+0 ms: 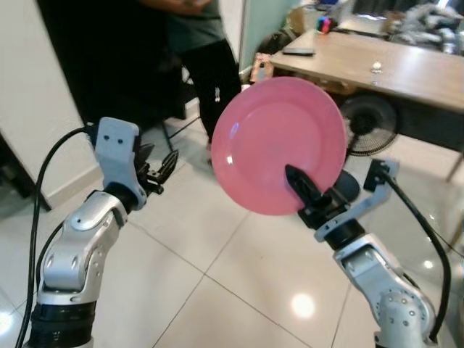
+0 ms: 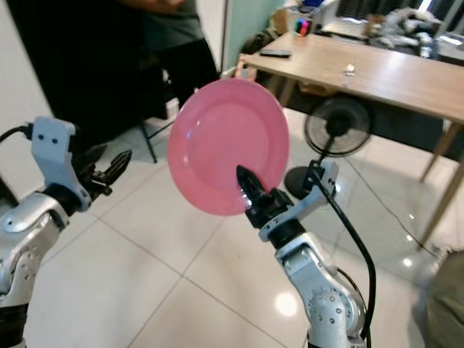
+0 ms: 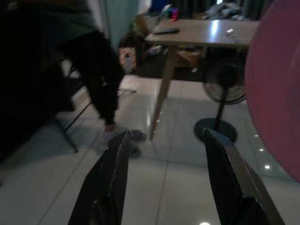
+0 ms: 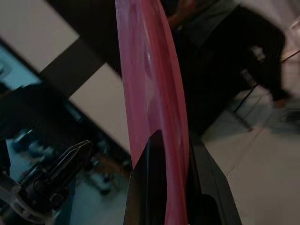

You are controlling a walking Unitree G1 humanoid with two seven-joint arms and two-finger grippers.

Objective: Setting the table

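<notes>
A round pink plate stands upright in the air over the tiled floor, its face toward me. My right gripper is shut on the plate's lower rim, one black finger across its front; the right wrist view shows the plate edge-on between both fingers. My left gripper is raised at the left, open and holding nothing, well apart from the plate. In the left wrist view its two fingers stand apart with the plate's edge off to one side.
A wooden table stands ahead on the right with a remote and small items on it. A floor fan sits under it. A person in dark trousers stands ahead by a chair.
</notes>
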